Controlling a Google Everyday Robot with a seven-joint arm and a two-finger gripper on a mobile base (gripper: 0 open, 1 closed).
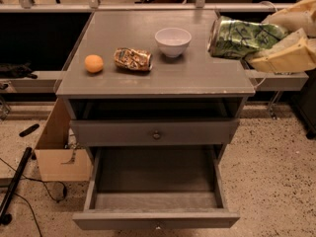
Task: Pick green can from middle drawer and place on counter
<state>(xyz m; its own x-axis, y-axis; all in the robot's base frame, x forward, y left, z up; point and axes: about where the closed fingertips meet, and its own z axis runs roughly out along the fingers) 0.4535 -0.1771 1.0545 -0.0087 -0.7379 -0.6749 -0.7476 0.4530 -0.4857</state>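
1. Small shiny green metal drink can with pale mottled print (240, 36). You will find it tipped on its side, silver end facing left, over the right edge of the broad matte grey counter top (148, 80), about level with the bowl. It does not touch the counter.

2. Cream-coloured two-finger gripper (260, 41), reaching in from the right edge of the view. Its jaws are clamped on the green can's body, one finger above and one below.

3. Wide shallow grey wooden middle drawer (155, 201), pulled out at the bottom of the cabinet, with its grey floor on show.

4. Grey drawer front with a dark round knob (156, 135), pushed in just above the open drawer.

5. On the counter, from your left: a round orange fruit (94, 63); a crushed gold-brown can (132, 59) near it but apart; a small white bowl (173, 41) behind and to the right of that.

6. Brown cardboard box (61, 157) on the speckled floor, left of the cabinet.
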